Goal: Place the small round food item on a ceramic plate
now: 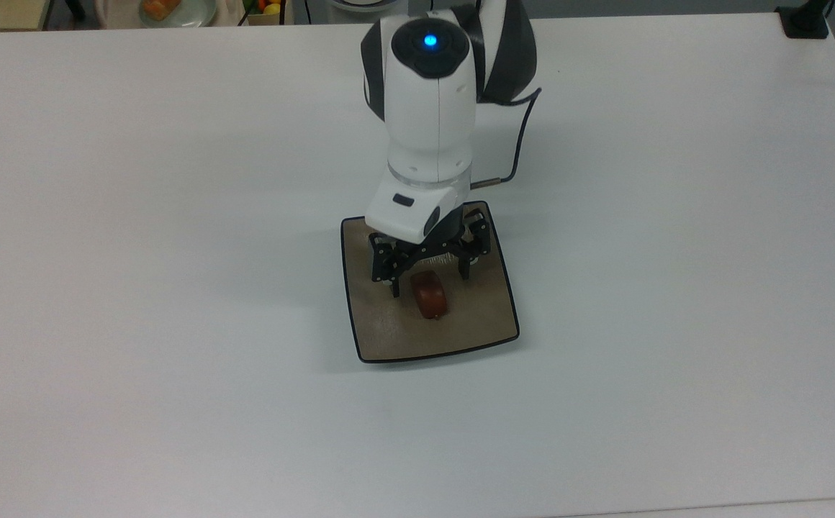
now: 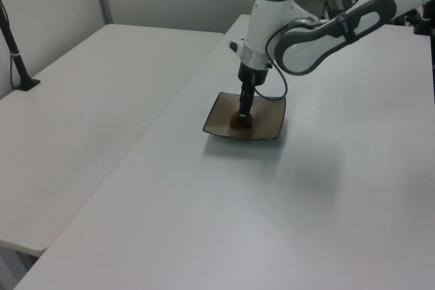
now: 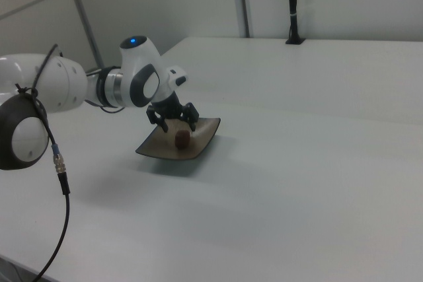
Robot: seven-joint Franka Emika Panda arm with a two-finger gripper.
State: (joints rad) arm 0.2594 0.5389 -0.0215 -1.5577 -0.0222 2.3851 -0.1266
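Your gripper [image 1: 428, 279] hung just over the plate [image 1: 381, 331], pointing down; its jaws were spread wide and held nothing; in the top view one finger [image 1: 394, 286] stood at about 10 o'clock from the food [image 1: 430, 296] and the other at about 2 o'clock, both a little apart from it.

The food was a small dark red-brown lump; it lay on the plate, near the middle, and no finger touched it; in the right view you could see it [image 3: 182, 137] resting on the brown top, under the black fingers [image 3: 192, 123]; in the left view it [image 2: 236, 120] sat low beside the gripper [image 2: 242, 115], and there you could not tell if they touched.

The plate was square and tan with a thin dark rim; it sat flat on the white table [image 1: 173, 288]; in the left view it [image 2: 217, 123] lay near the table's middle; in the right view its [image 3: 153, 148] corners curled up a bit.

Your arm [image 1: 428, 108] came in from 12 o'clock in the top view; a blue light [image 1: 430, 40] glowed on top of it; a dark cable [image 1: 518, 144] curved down beside it at about 3 o'clock.

At 11 o'clock, past the far edge of the table in the top view, stood a pale dish [image 1: 198, 14] with orange food [image 1: 160, 8], well apart from the plate.
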